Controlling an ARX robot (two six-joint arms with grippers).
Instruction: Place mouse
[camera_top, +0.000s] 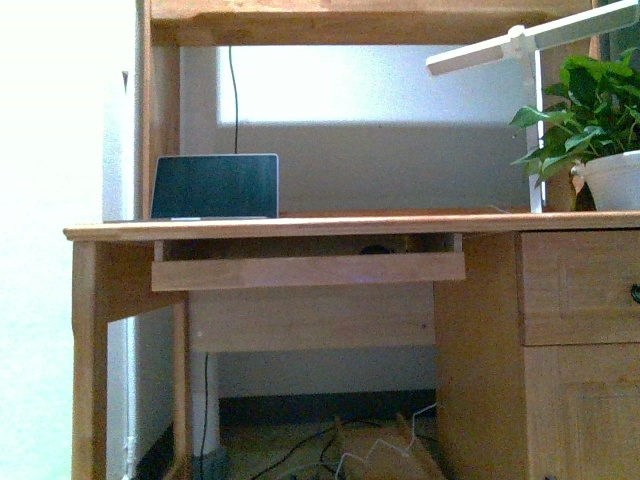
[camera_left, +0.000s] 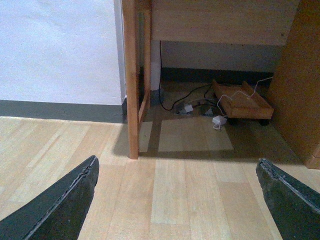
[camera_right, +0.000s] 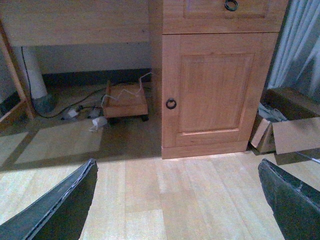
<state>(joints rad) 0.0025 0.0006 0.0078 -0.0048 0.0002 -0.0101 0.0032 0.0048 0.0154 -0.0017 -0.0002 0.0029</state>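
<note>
Tools first: left tool (camera_left: 177, 167) hangs low over the floor (camera_left: 170, 200), fingers (camera_left: 60, 200) spread wide apart, nothing between them. Same deal with the right tool (camera_right: 176, 167), wide apart and empty above the floorboards. Neither one shows up in the front view.

Past the left tool you get the bench leg (camera_left: 131, 75) at the left end with a white wall (camera_left: 55, 50) beside it. Under the bench sits a low wooden trolley (camera_left: 243, 104) with a white cable (camera_left: 240, 94) draped over it, and there's a tangle of plugs and cords on the floor just beside it. The right tool faces the cabinet door (camera_right: 212, 95) at the bench's right end, ring pull (camera_right: 171, 103) on its edge, a drawer (camera_right: 200, 17) above it, and cardboard boxes (camera_right: 292, 132) on the floor next to the cabinet.

As for the mouse (camera_top: 375, 249), all I can see is a small dark rounded bump peeking over the front lip of the pull-out tray (camera_top: 308, 270) under the bench (camera_top: 300, 226) top, in the tray's right half. It's way too tiny to make out details. Up top, an open laptop (camera_top: 214, 186) stands near the left end. A potted plant (camera_top: 585, 110) sits at the right end with a white lamp (camera_top: 520, 45) arm reaching over it.
</note>
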